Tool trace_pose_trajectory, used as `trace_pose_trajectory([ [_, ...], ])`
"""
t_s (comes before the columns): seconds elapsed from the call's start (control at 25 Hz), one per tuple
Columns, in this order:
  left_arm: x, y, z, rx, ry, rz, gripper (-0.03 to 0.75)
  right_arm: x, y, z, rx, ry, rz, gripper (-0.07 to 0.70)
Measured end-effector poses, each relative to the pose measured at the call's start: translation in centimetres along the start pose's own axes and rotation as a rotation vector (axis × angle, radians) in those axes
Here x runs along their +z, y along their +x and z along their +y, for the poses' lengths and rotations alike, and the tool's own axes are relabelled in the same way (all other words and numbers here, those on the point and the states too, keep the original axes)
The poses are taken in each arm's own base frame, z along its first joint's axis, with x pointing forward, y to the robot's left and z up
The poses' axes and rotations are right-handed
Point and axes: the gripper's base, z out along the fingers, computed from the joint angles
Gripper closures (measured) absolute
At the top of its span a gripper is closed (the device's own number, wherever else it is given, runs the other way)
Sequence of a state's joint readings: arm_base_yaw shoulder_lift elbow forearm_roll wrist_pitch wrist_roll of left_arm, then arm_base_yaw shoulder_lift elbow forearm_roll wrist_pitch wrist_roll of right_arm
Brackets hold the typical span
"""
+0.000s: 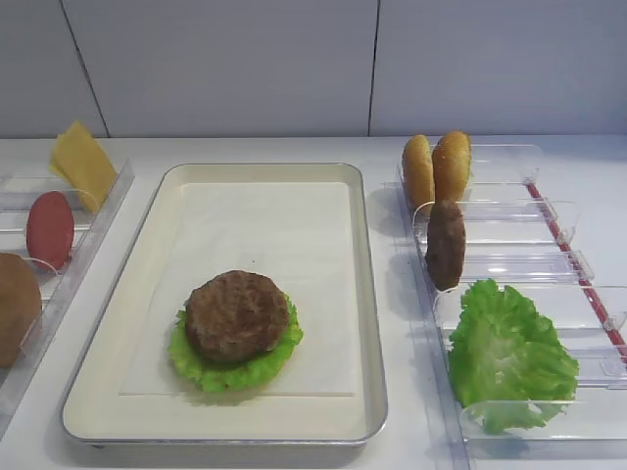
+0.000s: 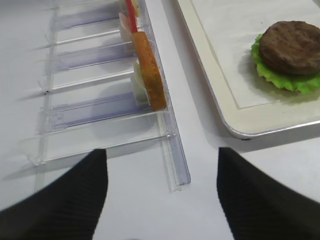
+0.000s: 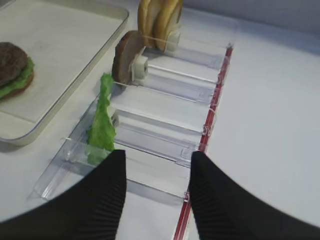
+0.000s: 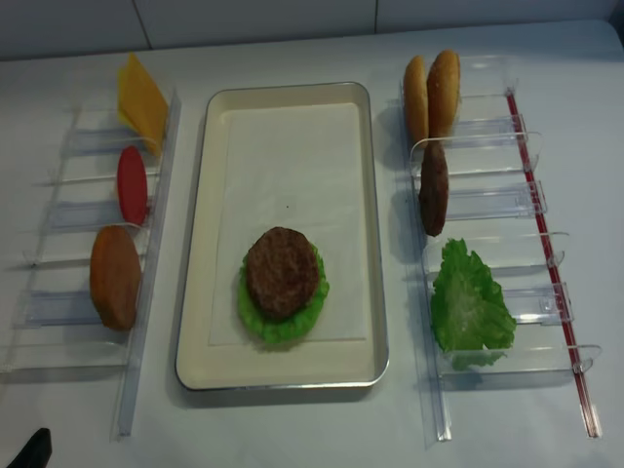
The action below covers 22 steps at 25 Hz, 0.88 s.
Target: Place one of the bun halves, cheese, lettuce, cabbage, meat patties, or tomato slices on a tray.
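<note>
Tray [image 1: 367,294] is carrying patty [image 1: 235,315] on lettuce [image 1: 227,372] near its front edge; right gripper [image 3: 156,172] and left gripper [image 2: 162,172] are hovering released, gripping nothing.

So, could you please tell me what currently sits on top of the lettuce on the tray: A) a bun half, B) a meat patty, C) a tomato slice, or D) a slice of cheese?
B: a dark brown meat patty lies flat on the lettuce on the tray, while the cheese and tomato slice stand in the left holder.
</note>
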<state>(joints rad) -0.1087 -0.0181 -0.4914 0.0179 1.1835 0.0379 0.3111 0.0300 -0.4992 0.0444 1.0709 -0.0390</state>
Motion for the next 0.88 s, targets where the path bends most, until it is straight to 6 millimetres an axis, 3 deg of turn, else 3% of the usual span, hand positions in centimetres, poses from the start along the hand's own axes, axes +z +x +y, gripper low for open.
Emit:
trace_pose_trajectory([
  [0.24,0.0,0.0,0.0,0.001,-0.003,-0.002,0.26,0.0,1.4,-0.3,0.037,0.039,0.043,0.307],
  [0.88,0.0,0.0,0.1,0.002,-0.006,-0.002,0.26,0.0,1.5,-0.3,0.029,0.039,0.046,0.309],
])
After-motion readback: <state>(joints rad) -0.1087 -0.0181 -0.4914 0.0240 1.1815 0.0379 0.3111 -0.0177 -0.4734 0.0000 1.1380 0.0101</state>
